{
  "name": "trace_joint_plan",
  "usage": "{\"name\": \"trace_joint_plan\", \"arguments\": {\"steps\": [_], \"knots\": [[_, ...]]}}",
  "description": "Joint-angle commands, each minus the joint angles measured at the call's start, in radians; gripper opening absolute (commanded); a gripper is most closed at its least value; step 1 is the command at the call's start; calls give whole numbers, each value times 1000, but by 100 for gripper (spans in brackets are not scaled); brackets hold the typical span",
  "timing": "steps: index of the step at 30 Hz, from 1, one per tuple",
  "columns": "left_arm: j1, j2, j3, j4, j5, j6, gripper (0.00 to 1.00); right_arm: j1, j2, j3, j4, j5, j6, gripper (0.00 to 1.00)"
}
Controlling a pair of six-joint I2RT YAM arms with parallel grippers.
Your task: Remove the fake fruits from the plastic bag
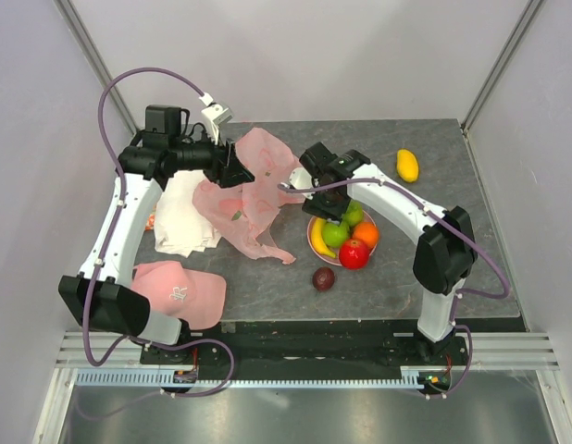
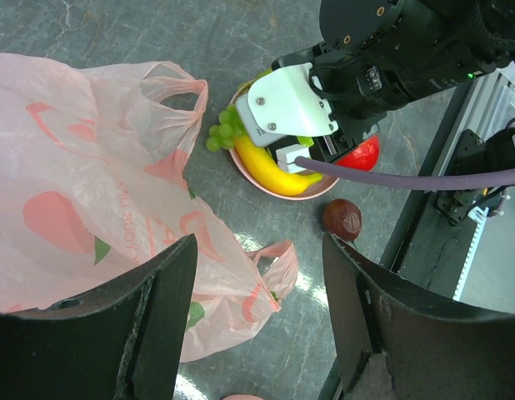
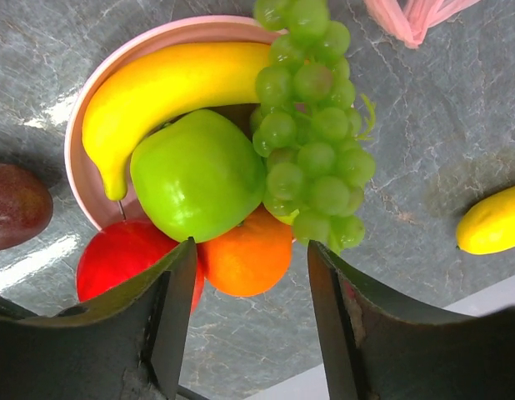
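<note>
The plastic bag [image 1: 258,199] lies crumpled and pale pink at the table's middle left, also in the left wrist view [image 2: 74,183]. My left gripper [image 1: 242,174] hangs open above it [image 2: 259,242], holding nothing. On the pink plate [image 3: 81,187] rest a banana [image 3: 166,83], a green apple [image 3: 199,175], green grapes [image 3: 312,125], an orange [image 3: 245,258] and a red apple [image 3: 124,262]. My right gripper [image 1: 334,215] is open just above them [image 3: 249,246], nothing between its fingers. A dark plum [image 1: 323,278] and a yellow mango [image 1: 408,166] lie on the table.
A white cloth [image 1: 184,217] lies under the bag's left side. A pink cap with a logo [image 1: 180,291] sits at the front left. The right arm's wrist [image 2: 382,58] hangs over the plate in the left wrist view.
</note>
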Motion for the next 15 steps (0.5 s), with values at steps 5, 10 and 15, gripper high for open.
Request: {"name": "trace_joint_plan", "arguments": {"steps": [5, 10, 15], "knots": [[6, 25, 53, 31, 24, -26, 69, -55, 42, 145, -65, -20, 13, 65], [6, 26, 61, 11, 7, -11, 69, -155, 68, 326, -105, -110, 33, 65], [6, 26, 64, -9, -13, 11, 69, -351, 85, 369, -22, -162, 76, 65]]}}
